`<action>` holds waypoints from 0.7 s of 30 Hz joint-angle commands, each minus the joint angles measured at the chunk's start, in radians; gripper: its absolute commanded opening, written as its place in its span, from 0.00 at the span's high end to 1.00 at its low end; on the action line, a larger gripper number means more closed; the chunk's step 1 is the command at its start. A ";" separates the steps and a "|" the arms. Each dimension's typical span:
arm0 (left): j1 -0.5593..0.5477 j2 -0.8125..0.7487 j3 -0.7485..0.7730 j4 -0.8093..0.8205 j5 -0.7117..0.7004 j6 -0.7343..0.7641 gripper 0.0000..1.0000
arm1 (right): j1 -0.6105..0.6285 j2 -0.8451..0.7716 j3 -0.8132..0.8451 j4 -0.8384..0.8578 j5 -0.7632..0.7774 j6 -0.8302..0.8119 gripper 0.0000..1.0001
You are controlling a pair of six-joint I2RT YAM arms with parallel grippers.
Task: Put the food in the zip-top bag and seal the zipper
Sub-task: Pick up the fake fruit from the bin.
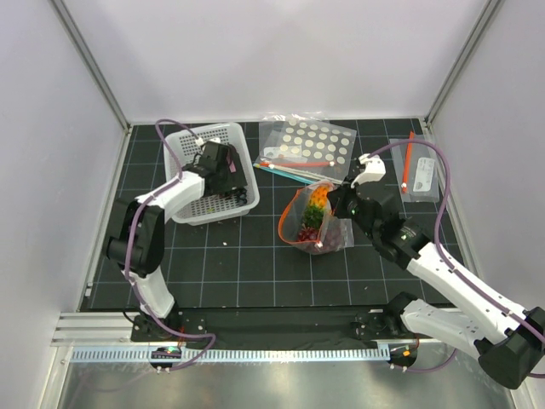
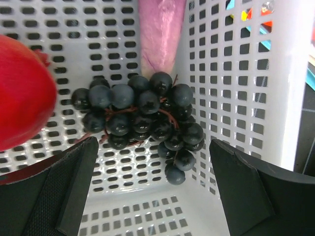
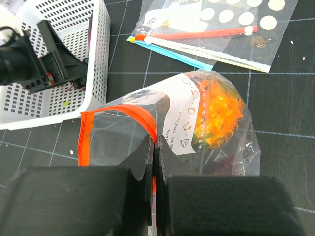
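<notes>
My right tool is pinched shut on the red-orange zipper of the zip-top bag. The bag lies mid-tabletop, just right of the white basket. This grip keeps the mouth lifted and gaping toward the left, with the pineapple already inside. My left tool, jaws spread wide, hangs inside the basket directly above the grape bunch, with the apple just to its left, apparently set to straddle the bunch for a pick.
</notes>
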 commanded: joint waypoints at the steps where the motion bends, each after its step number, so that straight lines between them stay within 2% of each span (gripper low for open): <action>1: -0.001 0.016 0.027 0.061 0.065 -0.034 0.00 | -0.003 0.008 0.004 0.058 0.009 -0.008 0.99; 6: -0.001 0.094 0.058 0.058 0.027 -0.050 0.00 | -0.003 0.017 0.004 0.059 0.006 -0.010 0.99; 11: 0.004 0.226 0.179 -0.072 0.059 -0.091 0.02 | -0.003 0.014 0.003 0.059 0.009 -0.013 0.99; 12: 0.006 0.240 0.199 -0.118 0.097 -0.096 0.07 | -0.003 0.013 0.001 0.061 0.008 -0.013 0.99; 13: 0.006 0.247 0.213 -0.129 0.111 -0.097 0.24 | -0.003 0.010 0.000 0.062 0.008 -0.011 0.99; 14: 0.004 0.230 0.202 -0.126 0.114 -0.103 0.32 | -0.003 0.008 0.000 0.062 0.009 -0.013 0.99; 15: 0.006 0.210 0.190 -0.106 0.114 -0.106 0.47 | -0.004 0.008 -0.002 0.066 0.012 -0.013 0.99; 17: 0.006 0.164 0.140 -0.086 0.085 -0.106 0.61 | -0.003 0.010 -0.002 0.064 0.012 -0.014 0.99; 18: 0.004 0.103 0.118 -0.066 0.072 -0.105 0.75 | -0.001 0.010 0.000 0.066 0.009 -0.014 0.99; 21: -0.004 -0.012 0.054 -0.037 0.027 -0.099 0.86 | -0.003 0.013 0.001 0.066 0.008 -0.014 0.99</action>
